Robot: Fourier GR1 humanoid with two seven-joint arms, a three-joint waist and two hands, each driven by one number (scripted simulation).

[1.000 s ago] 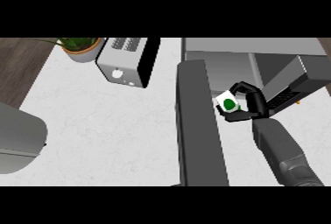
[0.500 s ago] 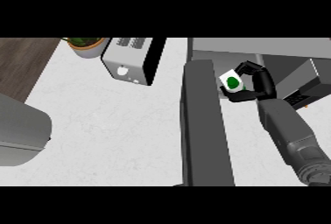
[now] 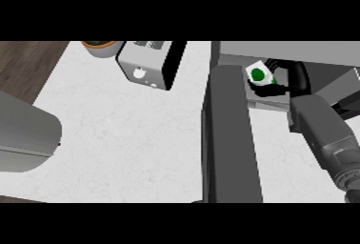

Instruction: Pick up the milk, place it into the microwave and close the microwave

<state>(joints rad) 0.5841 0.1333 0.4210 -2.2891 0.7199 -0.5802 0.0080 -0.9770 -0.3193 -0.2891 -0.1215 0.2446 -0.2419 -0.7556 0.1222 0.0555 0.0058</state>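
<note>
Right hand (image 3: 281, 81) curled round milk (image 3: 260, 75) at microwave (image 3: 309, 52) opening, upper right; door (image 3: 228, 138) open.

My right hand (image 3: 287, 82) curls round the milk carton (image 3: 261, 75) — white, with a green spot — holding it at the microwave (image 3: 295, 50) mouth, just past the top end of the open microwave door (image 3: 228, 138). Left of the door stands a toaster (image 3: 150, 63).

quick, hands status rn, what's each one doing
Left hand: not in view.
Right hand: shut on the milk carton, at the microwave opening.
</note>
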